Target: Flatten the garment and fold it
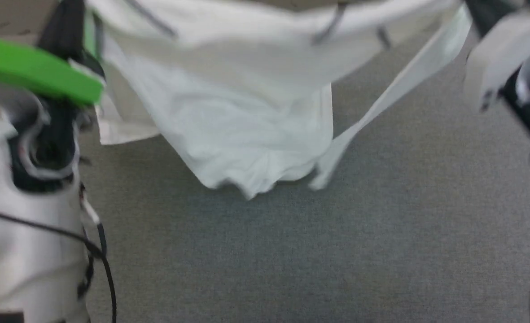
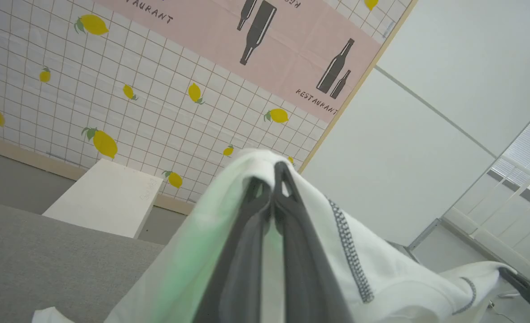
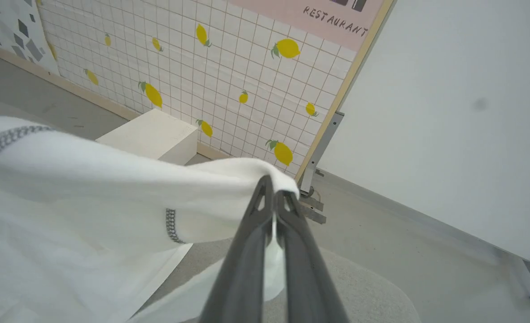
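Left jaws pressed together on a pinch of the white shirt [image 2: 399, 278], right jaws likewise pinching another edge of it, shirt strung between them, its middle sagging over the grey tabletop [image 1: 336, 246], white box [image 2: 103, 197] beyond, by the lemon-tiled wall [image 2: 157, 112].

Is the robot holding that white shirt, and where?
Yes. The left gripper and right gripper each pinch the garment at its upper edge; it hangs between them.

Staged lab: lemon-tile backdrop [image 2: 112, 89], RESTAURANT banner [image 2: 291, 49]

Open grey surface [image 1: 291, 260], garment [image 1: 247, 125] hanging across
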